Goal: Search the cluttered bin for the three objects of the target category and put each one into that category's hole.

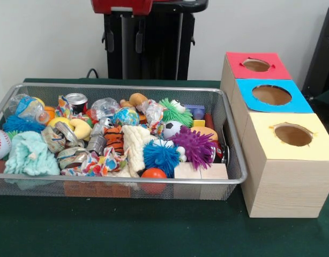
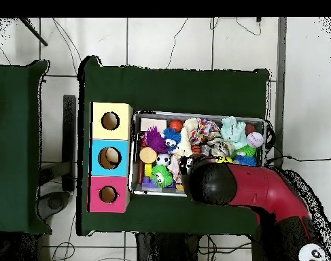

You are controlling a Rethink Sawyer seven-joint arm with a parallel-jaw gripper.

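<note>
From where I stand, the wire-mesh bin [image 1: 231,160] sits on the green desk [image 1: 127,230], heaped with soft toys, spiky rubber balls, crushed silver cans and a few crumpled clear plastic bottles. One clear bottle with a blue and orange label [image 1: 26,108] lies at the far left corner, tipped on its side against the rim; another bare clear bottle [image 1: 104,107] rests near the back wall beside an upright can [image 1: 77,100], and a third clear bottle with a patterned wrap [image 1: 154,113] pokes up beside the green spiky ball [image 1: 177,112]. Just right of the bin stand three wooden boxes with holes in their tops: the red box [image 1: 256,67], the blue box [image 1: 271,96] and the yellow box [image 1: 292,136]. Seen from above, the red and black arm [image 2: 263,190] reaches over the bin's near edge, its bulky wrist hiding the gripper, so I cannot tell how it is set. These bottles look very light, thin-walled and springy; they would likely dent and slip under a hard squeeze. My guess is that the firmer neck or shoulder, or across the waist with gentle pressure, is the best place to take one.
</note>
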